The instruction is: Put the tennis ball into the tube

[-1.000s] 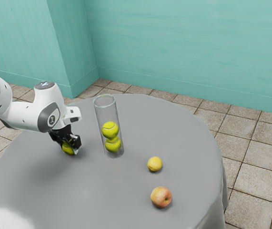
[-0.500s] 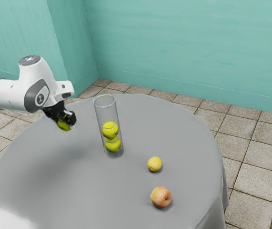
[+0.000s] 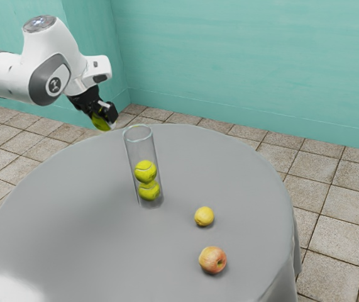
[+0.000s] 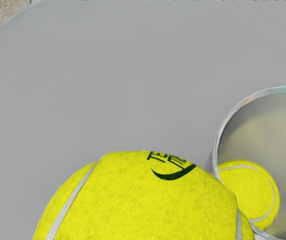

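Lifted higher, the tennis ball (image 3: 100, 122) sits clasped at the tip of the hand (image 3: 104, 117)

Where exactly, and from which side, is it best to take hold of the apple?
I would come down from above and take the apple around its widest part, gripping two opposite sides. It is round and sits low on the table, and the lemon lies apart from it, so both sides should be reachable.
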You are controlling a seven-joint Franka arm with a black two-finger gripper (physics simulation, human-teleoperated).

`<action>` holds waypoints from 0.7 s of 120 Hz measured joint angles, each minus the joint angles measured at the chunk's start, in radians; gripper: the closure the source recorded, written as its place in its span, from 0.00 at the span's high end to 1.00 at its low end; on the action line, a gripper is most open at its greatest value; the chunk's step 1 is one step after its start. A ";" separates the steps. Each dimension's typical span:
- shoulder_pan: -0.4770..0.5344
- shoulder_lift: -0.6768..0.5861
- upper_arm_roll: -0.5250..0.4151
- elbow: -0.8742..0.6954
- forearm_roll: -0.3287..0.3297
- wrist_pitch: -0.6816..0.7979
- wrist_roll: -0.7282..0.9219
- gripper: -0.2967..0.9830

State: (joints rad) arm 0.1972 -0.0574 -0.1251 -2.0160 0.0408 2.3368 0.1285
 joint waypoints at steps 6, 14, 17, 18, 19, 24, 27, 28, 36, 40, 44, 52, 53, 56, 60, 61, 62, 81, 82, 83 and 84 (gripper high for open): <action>0.007 0.005 -0.017 0.012 0.001 -0.012 -0.006 0.56; 0.014 0.024 -0.039 0.041 0.007 -0.024 -0.016 0.57; 0.015 0.032 -0.047 0.052 0.011 -0.027 -0.019 0.57; 0.015 0.035 -0.049 0.056 0.012 -0.028 -0.020 0.57; 0.015 0.038 -0.051 0.059 0.013 -0.029 -0.021 0.57; 0.011 0.047 -0.057 0.070 0.017 -0.033 -0.027 0.57; 0.009 0.051 -0.062 0.074 0.019 -0.036 -0.030 0.57; 0.009 0.053 -0.064 0.075 0.020 -0.036 -0.031 0.57; 0.001 0.066 -0.072 0.086 0.023 -0.040 -0.039 0.57; 0.000 0.072 -0.079 0.093 0.024 -0.042 -0.043 0.57; -0.002 0.079 -0.086 0.100 0.025 -0.044 -0.046 0.57; -0.010 0.090 -0.092 0.110 0.026 -0.046 -0.052 0.61; -0.011 0.091 -0.093 0.111 0.026 -0.046 -0.053 0.61; -0.014 0.095 -0.093 0.113 0.026 -0.047 -0.055 0.63; -0.017 0.100 -0.094 0.119 0.026 -0.048 -0.057 0.65; -0.018 0.101 -0.094 0.121 0.026 -0.048 -0.058 0.66; -0.018 0.102 -0.094 0.122 0.026 -0.049 -0.058 0.66; -0.001 0.099 -0.091 0.134 0.019 -0.101 -0.066 0.72; 0.001 0.099 -0.091 0.138 0.016 -0.109 -0.066 0.72; 0.002 0.099 -0.091 0.144 0.014 -0.120 -0.066 0.72; 0.004 0.099 -0.090 0.150 0.011 -0.129 -0.066 0.72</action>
State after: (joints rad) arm 0.2013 0.0413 -0.2155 -1.8661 0.0521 2.2074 0.0623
